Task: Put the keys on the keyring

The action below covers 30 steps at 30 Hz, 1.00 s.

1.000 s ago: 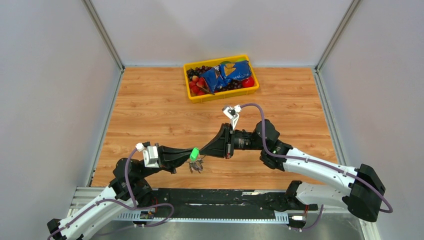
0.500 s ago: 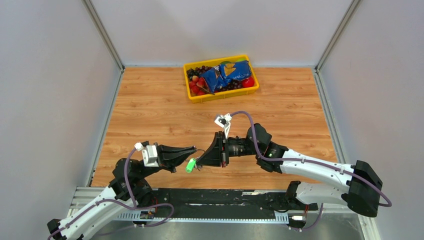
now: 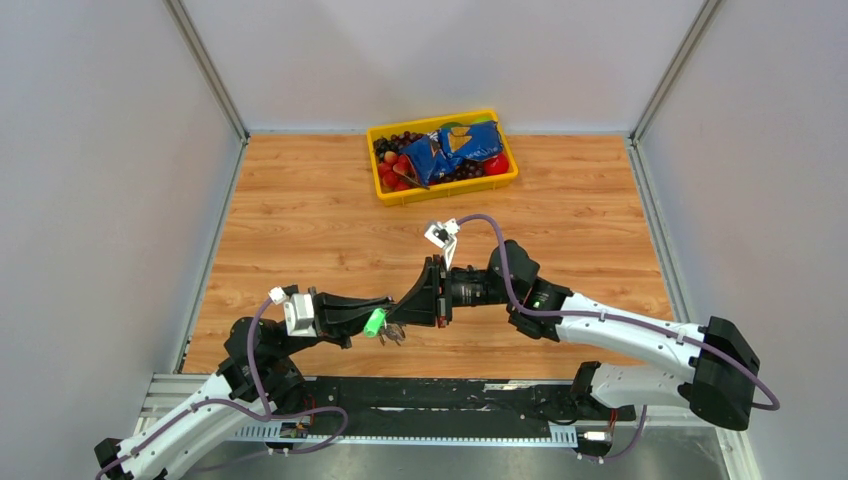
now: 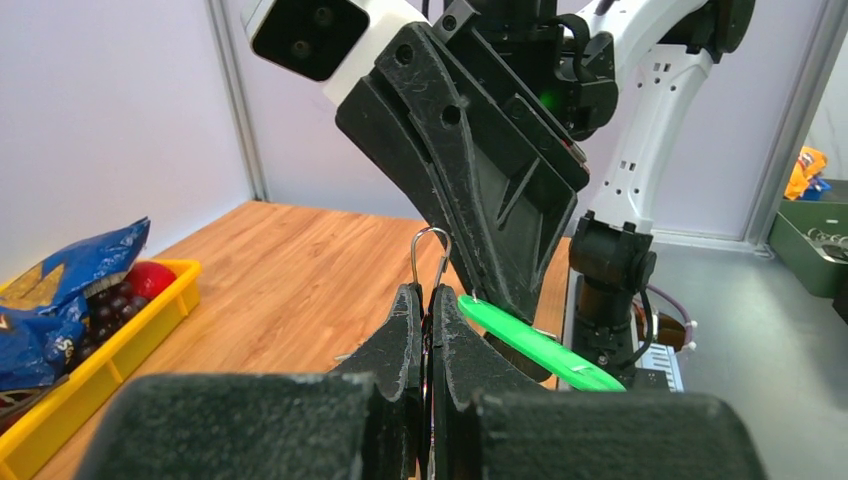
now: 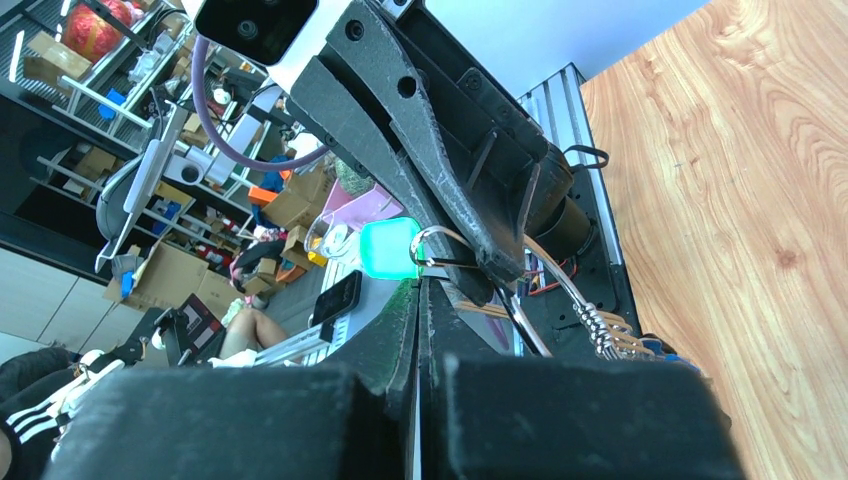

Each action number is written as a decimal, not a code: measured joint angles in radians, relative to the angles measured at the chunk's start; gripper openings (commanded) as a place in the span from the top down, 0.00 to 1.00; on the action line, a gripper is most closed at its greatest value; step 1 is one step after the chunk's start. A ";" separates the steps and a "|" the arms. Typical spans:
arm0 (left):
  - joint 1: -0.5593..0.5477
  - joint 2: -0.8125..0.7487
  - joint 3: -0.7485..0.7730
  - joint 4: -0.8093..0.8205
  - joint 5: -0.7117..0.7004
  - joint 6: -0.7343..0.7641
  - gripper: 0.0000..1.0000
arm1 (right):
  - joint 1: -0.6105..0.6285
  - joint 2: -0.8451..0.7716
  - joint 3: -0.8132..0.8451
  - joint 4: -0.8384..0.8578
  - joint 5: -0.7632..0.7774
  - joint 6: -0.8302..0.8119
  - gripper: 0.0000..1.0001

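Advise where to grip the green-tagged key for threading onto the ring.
Probably the green tag: pinch across its flat faces, coming from its free end, opposite the keyring. It's the widest, flattest part, and that leaves the ring end clear.

Both arms reached inward over the near middle of the wooden bench (image 3: 300, 220). The left tool (image 3: 386, 302) and right tool (image 3: 400, 318) met tip to tip above it. A key's bright green tag (image 3: 374, 323) stuck out just beside the tips. Beneath them dangled the small dark bunch on the keyring (image 3: 392, 336). At the far edge sat a yellow tray (image 3: 445, 190) holding a blue bag (image 3: 455, 150), red fruit (image 3: 496, 164) and dark grapes (image 3: 466, 172).
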 measured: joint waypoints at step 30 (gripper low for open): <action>0.000 -0.013 0.000 0.024 0.059 -0.003 1.00 | -0.007 -0.033 0.003 -0.016 0.016 0.024 1.00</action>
